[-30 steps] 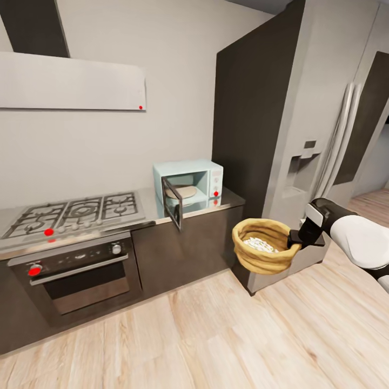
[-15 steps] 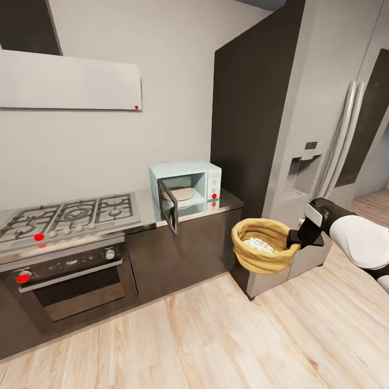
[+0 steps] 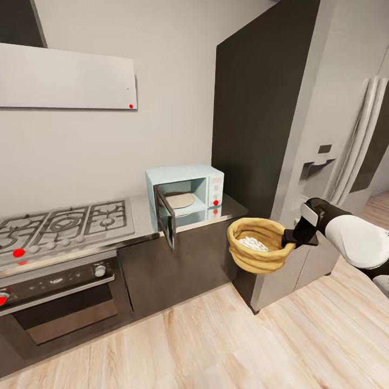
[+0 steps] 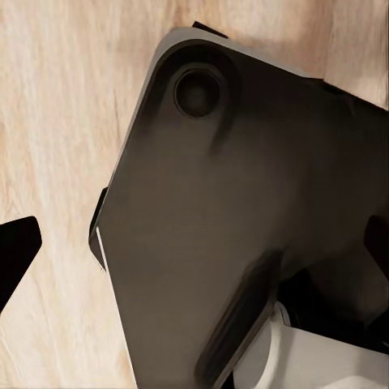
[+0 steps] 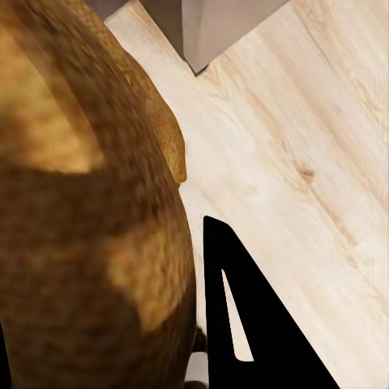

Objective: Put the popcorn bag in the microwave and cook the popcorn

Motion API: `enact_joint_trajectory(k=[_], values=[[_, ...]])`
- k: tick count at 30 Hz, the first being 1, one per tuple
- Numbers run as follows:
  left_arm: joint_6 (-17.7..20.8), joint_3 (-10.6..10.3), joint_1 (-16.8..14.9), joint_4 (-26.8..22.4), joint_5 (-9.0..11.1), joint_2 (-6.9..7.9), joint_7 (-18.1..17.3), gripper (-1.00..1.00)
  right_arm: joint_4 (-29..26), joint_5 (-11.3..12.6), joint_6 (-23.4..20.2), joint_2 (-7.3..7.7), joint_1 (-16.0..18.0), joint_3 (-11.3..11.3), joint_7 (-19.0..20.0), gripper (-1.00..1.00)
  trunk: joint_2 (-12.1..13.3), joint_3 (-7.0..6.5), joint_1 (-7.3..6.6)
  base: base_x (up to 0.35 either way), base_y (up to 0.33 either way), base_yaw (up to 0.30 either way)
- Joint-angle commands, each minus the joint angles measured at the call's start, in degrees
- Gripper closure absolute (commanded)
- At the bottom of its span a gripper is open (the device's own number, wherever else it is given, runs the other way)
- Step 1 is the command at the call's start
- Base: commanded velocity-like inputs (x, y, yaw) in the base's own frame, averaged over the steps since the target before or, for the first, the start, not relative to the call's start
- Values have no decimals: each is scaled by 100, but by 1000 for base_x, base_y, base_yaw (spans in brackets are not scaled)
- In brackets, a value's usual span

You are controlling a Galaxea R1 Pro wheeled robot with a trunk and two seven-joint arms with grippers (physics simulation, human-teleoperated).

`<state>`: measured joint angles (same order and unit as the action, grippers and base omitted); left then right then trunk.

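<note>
Right gripper (image 3: 289, 240) pinching rolled rim of popcorn bag (image 3: 257, 252), bag held in air above wood floor (image 3: 227, 340), upright, mouth up. White popcorn (image 3: 253, 243) heaped inside. Bag hangs just past countertop (image 3: 229, 206) end, beside dark cabinet side. Microwave (image 3: 186, 194) on countertop, door swung open, well apart from bag. Left gripper: state cannot tell.

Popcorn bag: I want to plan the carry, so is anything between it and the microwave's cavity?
Nothing visible blocks it. The right gripper holds the popcorn bag in the air off the countertop's end. The microwave door hangs open, and only a turntable plate lies inside.
</note>
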<state>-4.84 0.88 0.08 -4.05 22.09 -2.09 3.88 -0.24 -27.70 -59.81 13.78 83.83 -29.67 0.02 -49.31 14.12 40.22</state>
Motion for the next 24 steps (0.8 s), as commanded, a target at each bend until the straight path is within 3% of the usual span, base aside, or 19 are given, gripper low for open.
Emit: enact_joint_trajectory(k=[1,3,9,15,24], values=[[-9,6,1,-8,15,-2,17,-100,-3,-51,-19,-30,3,-47,5,100,-5,7,4,322,0,0],[-17,17,1,-9,24,-2,17,-100,31,-79,15,-86,6,-71,44,100,-5,7,4,161,0,0],[-17,17,1,-8,24,5,16,-100,-1,-152,206,86,2,-66,133,100,-5,7,4,0,0,0],[-17,12,1,-8,30,6,16,-100,-65,-156,10,73,2,-57,137,100,-5,7,4,14,0,0],[-17,8,1,-8,32,7,-36,-100,-175,-200,-19,-190,2,-32,62,100,-5,7,4,263,0,0]])
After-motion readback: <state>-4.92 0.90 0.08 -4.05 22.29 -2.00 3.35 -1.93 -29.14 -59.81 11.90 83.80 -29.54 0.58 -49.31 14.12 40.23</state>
